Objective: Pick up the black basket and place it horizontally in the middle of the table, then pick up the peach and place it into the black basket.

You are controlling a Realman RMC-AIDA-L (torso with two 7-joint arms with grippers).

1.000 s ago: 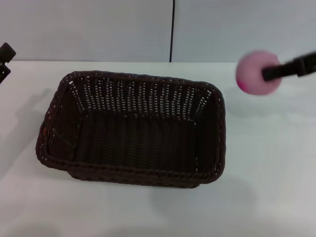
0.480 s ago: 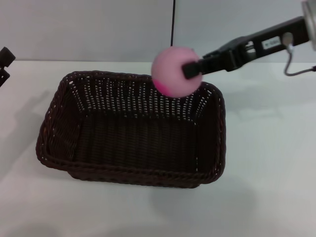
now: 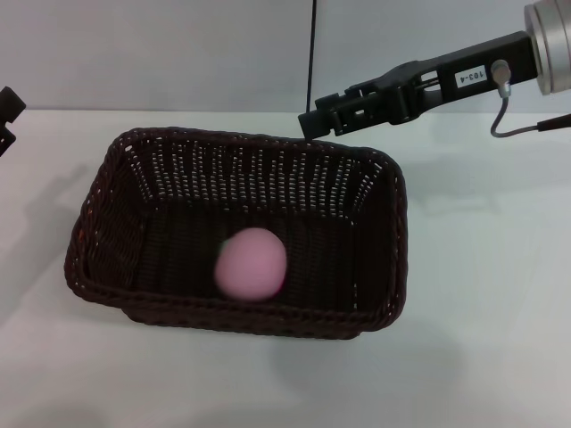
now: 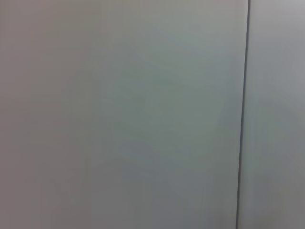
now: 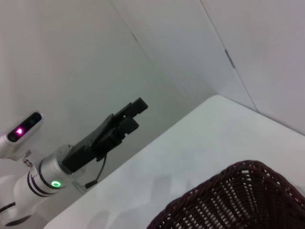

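Peach [image 3: 252, 263]: head view, lying free on the floor of the black basket [image 3: 107, 223], toward the near wall, well below and to the robot's left of the right hand [image 3: 310, 124]. The outline is smeared, so it may be rolling. Basket sits lengthwise across the middle of the white bench [image 3: 482, 312]. Right hand released, nothing between its fingers, poised above the far rim. Left hand [image 3: 7, 116] parked at the far left edge, well apart from the basket; it is part open.

Left wrist view: blank wall and one dark seam only. No task item.

Right wrist view: a corner of the basket rim [image 5: 248, 191] close under the hand, bench beyond, left arm raised across the way.

Judgement: drop looks complete. To finish well, lift the right hand straight up clear of the rim before pulling back, so nothing nudges the basket.
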